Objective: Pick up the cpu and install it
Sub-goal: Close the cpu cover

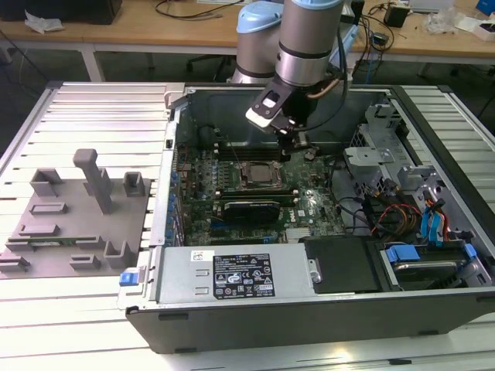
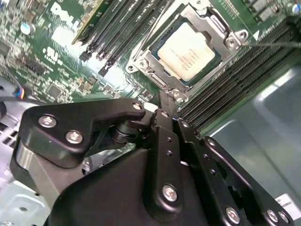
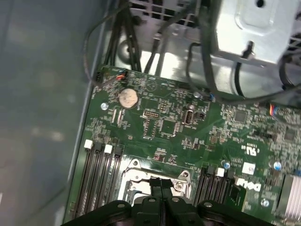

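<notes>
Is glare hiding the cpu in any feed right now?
Second wrist view: the cpu is brightly lit but its outline shows; glare whites out a patch of motherboard nearby. Exterior view: the case interior lies in shade, darker than the table slats.

Beyond the gripper [image 1: 297, 145], we list: one wooden-topped bench [image 1: 155, 35] on white legs, bearing loose cables [image 1: 189, 9] and, perhaps, crumpled paper [image 1: 42, 22]; dark floor [image 1: 39, 66] beneath. Below and around the open computer case: ribbed aluminium table [image 1: 85, 116], glare [image 1: 332, 357] along its near edge.
</notes>
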